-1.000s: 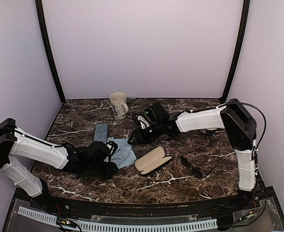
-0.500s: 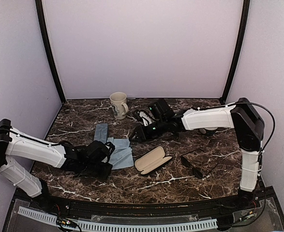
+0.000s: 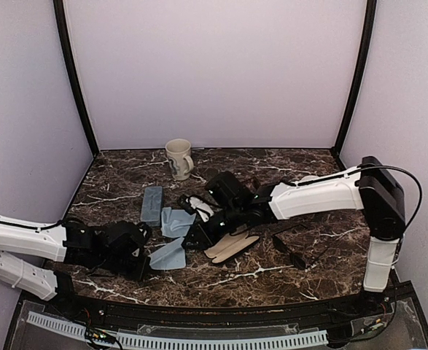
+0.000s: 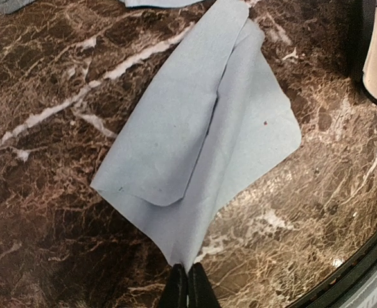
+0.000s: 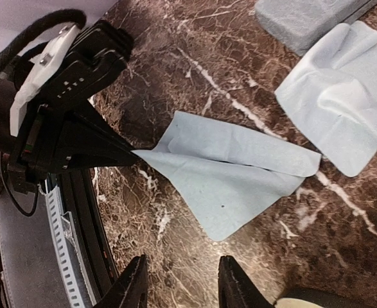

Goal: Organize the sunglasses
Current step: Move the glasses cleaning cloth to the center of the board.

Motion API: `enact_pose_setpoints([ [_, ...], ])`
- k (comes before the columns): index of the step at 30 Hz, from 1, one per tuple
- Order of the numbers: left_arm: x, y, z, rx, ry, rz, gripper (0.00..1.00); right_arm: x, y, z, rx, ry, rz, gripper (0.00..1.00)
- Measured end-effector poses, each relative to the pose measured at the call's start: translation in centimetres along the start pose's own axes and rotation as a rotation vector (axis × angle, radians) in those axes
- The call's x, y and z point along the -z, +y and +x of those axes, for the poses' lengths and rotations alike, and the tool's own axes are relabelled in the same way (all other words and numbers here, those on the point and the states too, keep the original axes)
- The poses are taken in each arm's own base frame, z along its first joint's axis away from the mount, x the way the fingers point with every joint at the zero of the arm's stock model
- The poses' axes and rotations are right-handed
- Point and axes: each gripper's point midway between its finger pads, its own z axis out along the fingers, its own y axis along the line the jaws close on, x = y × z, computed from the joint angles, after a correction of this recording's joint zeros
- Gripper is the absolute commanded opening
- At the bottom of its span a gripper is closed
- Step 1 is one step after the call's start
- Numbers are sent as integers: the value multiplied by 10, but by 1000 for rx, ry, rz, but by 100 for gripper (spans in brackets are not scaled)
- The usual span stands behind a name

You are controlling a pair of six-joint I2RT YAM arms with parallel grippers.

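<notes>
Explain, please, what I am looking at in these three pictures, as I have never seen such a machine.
These are two robot arms bolted at the near edge of a marble table. One picture looks down from above; the other two come from a camera on each wrist. On the table are a mug, a grey-blue case, an open case with pale lining, black sunglasses and two blue cloths. The left gripper is shut, pinching a corner of the nearer cloth; the second cloth lies loose. The right gripper is open and holds nothing.

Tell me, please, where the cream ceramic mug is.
Top view: the cream ceramic mug stands at the back, left of centre, behind the grey-blue rectangular case.
</notes>
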Motion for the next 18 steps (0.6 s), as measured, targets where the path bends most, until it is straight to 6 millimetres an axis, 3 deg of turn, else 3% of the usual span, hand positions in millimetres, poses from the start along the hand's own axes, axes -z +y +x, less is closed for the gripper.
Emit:
enact_pose_setpoints([
  [4,-6,1,10,1,39,-21,0,-21,11,21,18,52,-5,37],
  [10,-10,4,21,18,63,-24,0,-43,3,43,17,103,42,36],
  [18,-12,9,28,44,62,-15,0,-58,-9,43,23,110,104,35],
])
